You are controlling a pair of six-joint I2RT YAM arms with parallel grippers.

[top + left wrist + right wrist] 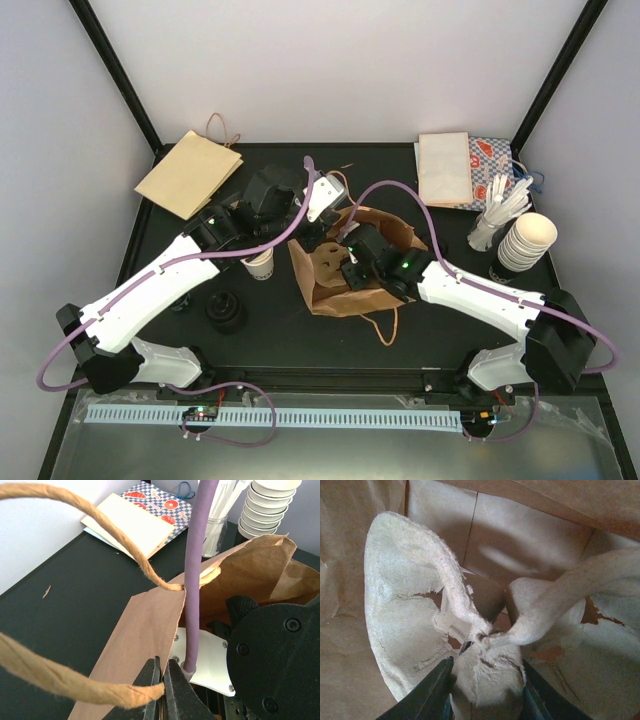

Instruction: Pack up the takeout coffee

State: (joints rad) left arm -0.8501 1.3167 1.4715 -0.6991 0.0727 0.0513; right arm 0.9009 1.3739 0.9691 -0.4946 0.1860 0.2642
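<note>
The takeout coffee point(260, 263), a small white paper cup, stands upright on the black table just left of the brown paper bag point(330, 292), close under my left forearm. My left gripper point(161, 669) is shut on the bag's point(150, 625) left rim beside its twine handle point(125, 547). Inside the bag, my right gripper point(485, 667) is shut on a raised centre post of the pale moulded cup carrier point(400, 590). The top view shows the right gripper point(352, 262) reaching into the bag's mouth. Neither gripper touches the cup.
A black lid point(225, 312) lies near the table's front left. A stack of nested cups point(525, 240) and a glass of stirrers point(495, 222) stand at the right. Napkins point(445, 168) lie at the back right, flat paper bags point(190, 172) at the back left.
</note>
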